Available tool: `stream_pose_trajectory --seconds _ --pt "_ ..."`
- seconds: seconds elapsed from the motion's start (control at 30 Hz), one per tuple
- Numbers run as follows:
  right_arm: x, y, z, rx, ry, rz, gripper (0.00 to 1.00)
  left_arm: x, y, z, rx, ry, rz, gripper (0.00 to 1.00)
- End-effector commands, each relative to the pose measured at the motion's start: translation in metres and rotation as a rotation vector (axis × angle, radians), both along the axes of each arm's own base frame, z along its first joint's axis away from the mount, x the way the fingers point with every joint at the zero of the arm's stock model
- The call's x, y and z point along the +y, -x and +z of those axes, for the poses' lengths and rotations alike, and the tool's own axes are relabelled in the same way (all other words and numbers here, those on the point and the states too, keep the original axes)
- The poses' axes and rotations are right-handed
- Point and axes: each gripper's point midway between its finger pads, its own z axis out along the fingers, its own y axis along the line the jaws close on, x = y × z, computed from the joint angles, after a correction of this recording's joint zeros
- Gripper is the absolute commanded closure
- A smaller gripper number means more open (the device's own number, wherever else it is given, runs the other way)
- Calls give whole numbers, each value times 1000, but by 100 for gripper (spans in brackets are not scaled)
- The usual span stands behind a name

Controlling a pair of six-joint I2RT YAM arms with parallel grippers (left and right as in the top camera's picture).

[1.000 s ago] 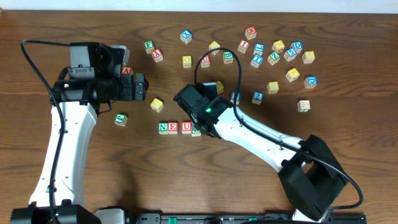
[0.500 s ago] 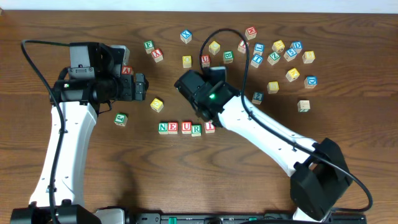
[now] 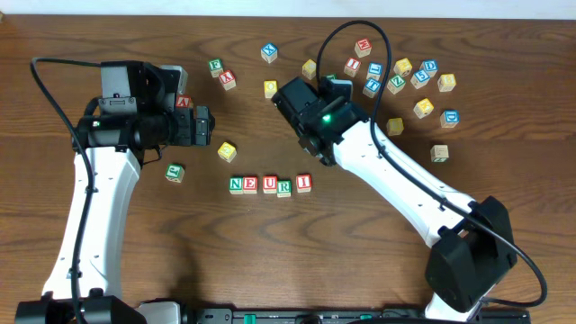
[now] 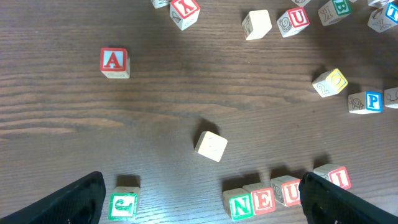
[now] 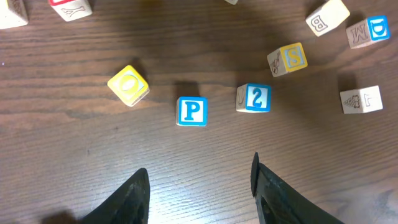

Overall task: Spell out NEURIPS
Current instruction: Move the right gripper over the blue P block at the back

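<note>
Five cubes stand in a row near the table's middle: green N [image 3: 236, 184], red E [image 3: 251, 184], red U [image 3: 269, 184], green R [image 3: 284, 186], red I [image 3: 303, 183]. In the left wrist view, N [image 4: 241, 205], E [image 4: 263, 200], U [image 4: 287, 191] and I [image 4: 339, 177] show, while the right finger hides R. The blue P [image 5: 192, 111] and yellowish S [image 5: 288, 59] lie loose ahead of my right gripper [image 5: 199, 165], which is open and empty. My left gripper [image 4: 202, 177] is wide open and empty, above bare table left of the row.
Several loose letter cubes are scattered along the back right [image 3: 402, 66]. A blue 2 cube [image 5: 254, 98] sits right of P and a yellow cube [image 5: 128, 84] left of it. Near the left gripper lie a red A cube [image 4: 115, 63], a green cube [image 4: 124, 202] and a plain-faced cube [image 4: 211, 145].
My right gripper has drawn back from the row toward the back right, leaving R and I uncovered at the row's right end, and its jaws have widened. The left arm has not moved.
</note>
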Motion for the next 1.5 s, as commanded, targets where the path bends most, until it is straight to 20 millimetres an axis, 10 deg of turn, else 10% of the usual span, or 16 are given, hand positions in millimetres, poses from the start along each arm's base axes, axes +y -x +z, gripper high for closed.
stream_pose_trajectory --seconds 0.0,1.23,1.47 --pt "-5 -6 16 -40 -43 -44 53 -1 -4 9 -28 0 -22 2" --pt "-2 -18 16 -75 -70 -53 53 -1 -4 9 -28 0 -22 2" --pt "-1 -30 -14 -27 -84 -74 54 -1 -4 9 -28 0 -22 2"
